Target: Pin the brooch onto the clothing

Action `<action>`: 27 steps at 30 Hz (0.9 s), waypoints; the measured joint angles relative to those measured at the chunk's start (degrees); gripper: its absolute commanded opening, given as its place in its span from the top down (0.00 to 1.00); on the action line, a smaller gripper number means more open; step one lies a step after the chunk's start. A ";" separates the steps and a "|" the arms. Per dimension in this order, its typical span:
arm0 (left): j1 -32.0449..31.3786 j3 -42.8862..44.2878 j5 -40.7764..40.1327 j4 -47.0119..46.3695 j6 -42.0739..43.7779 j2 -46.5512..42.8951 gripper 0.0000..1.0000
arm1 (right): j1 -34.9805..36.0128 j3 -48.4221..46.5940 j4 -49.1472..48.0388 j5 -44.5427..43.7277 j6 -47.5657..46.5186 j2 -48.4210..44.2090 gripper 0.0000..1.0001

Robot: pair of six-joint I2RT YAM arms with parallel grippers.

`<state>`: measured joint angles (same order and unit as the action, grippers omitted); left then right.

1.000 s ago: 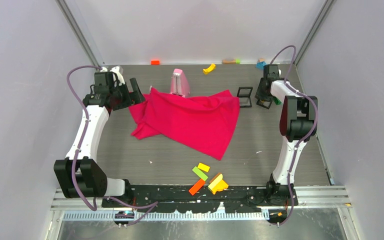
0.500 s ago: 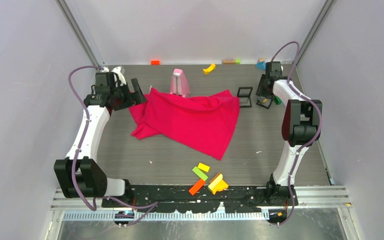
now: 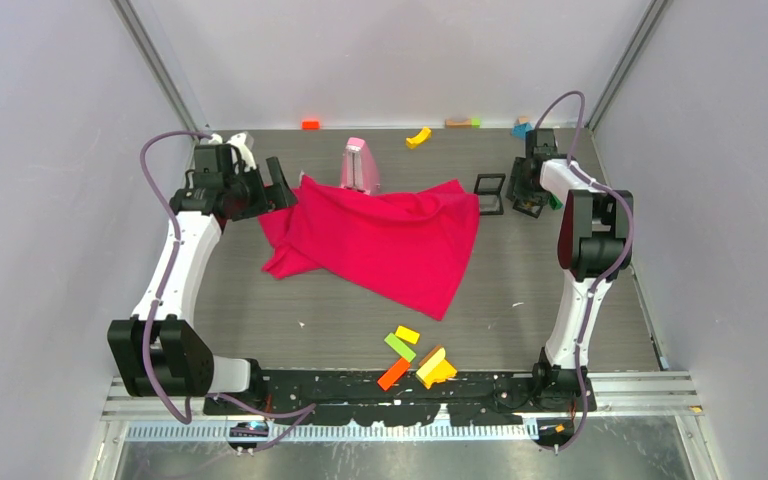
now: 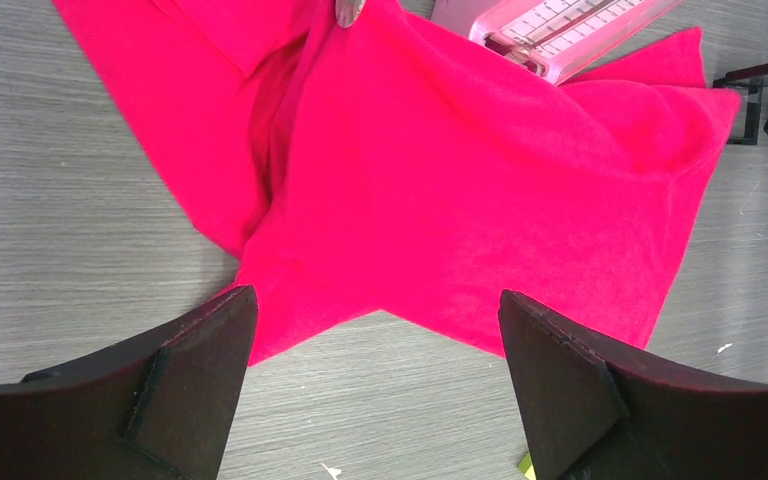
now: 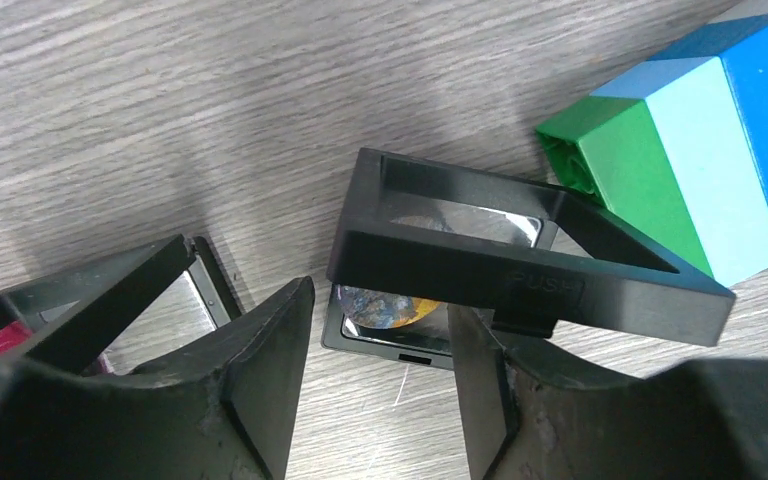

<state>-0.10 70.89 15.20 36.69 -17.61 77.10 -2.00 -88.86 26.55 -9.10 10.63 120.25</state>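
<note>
The crimson-pink T-shirt (image 3: 380, 240) lies wrinkled in the middle of the table and fills the left wrist view (image 4: 460, 180). My left gripper (image 3: 278, 185) hovers open and empty at its far left edge, fingers wide apart (image 4: 375, 310). The brooch (image 5: 390, 305), a round blue-and-orange piece, lies inside an open black hinged case (image 5: 520, 260). My right gripper (image 5: 380, 330) is open just in front of that case, one finger on each side of its front edge, holding nothing. In the top view the right gripper (image 3: 528, 198) is at the far right.
A second open black case (image 3: 488, 195) (image 5: 110, 300) stands just left of the right gripper. A green-and-blue block (image 5: 680, 150) sits just to the right of the brooch case. A pink metronome-like object (image 3: 360, 165) stands behind the shirt. Coloured blocks (image 3: 415, 358) lie at the near edge.
The right wrist shifted slightly at the brooch case, a little back and then down again. The left arm and the shirt have barely moved.
</note>
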 measured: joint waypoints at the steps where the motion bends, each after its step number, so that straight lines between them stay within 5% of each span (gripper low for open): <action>1: -0.02 0.00 0.02 -0.02 -0.02 -0.09 0.06 | 0.00 -0.02 0.22 -0.04 -0.04 0.09 0.41; 19: -0.02 -0.02 0.44 -0.02 -0.15 -0.11 0.06 | -0.46 -1.95 1.03 -0.46 -1.31 1.33 0.41; 27: -0.17 -0.04 0.48 -0.02 -0.17 -0.11 0.06 | -0.74 -3.15 1.36 -0.24 -1.51 2.60 0.56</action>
<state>-0.27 70.85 15.68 36.67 -17.78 76.99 -2.74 -92.01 27.90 -9.34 9.13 122.85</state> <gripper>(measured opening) 0.936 0.509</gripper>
